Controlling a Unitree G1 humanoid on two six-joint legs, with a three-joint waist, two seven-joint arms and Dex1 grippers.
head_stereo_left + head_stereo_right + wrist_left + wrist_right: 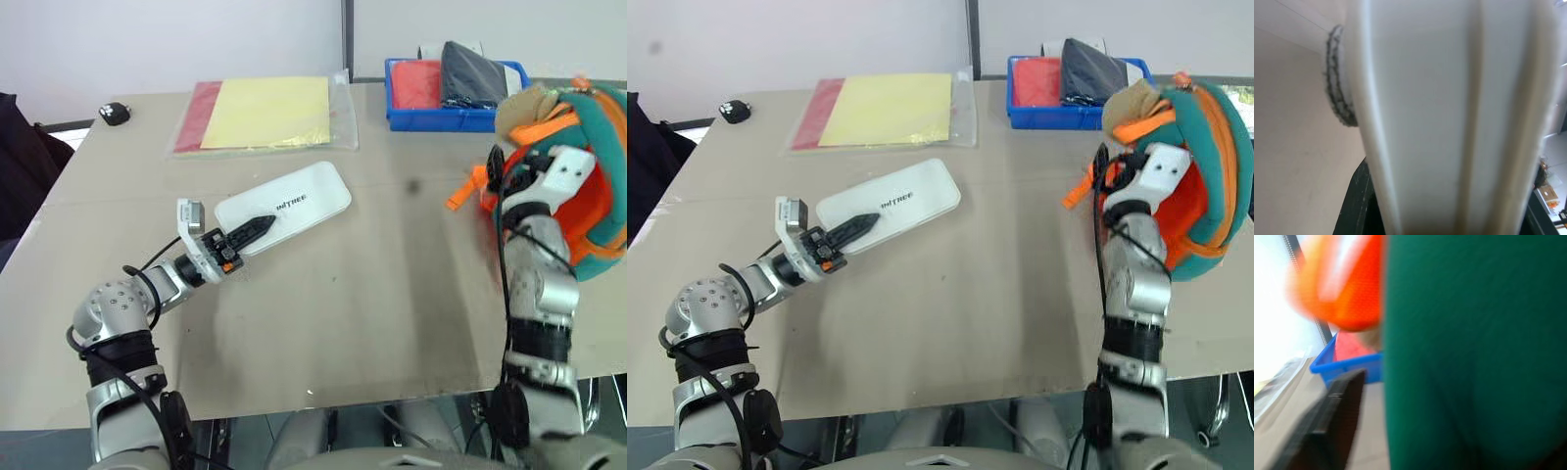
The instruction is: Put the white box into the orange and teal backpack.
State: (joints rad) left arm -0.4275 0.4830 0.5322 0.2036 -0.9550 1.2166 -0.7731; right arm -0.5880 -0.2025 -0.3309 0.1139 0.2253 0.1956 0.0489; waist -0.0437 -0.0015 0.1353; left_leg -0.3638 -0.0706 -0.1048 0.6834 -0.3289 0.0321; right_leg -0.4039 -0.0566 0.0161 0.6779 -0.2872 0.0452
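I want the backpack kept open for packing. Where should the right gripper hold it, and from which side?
Grip the teal rim of the backpack at its opening, coming from the robot's side: the mouth faces the right gripper, and that thin fabric edge probably suits two fingers.

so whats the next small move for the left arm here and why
Probably carry the white box to the robot's right toward the orange and teal backpack. The left tool is already shut on the box's near end, while the right tool sits at the backpack's opening, so the open stretch of table between them is what remains.
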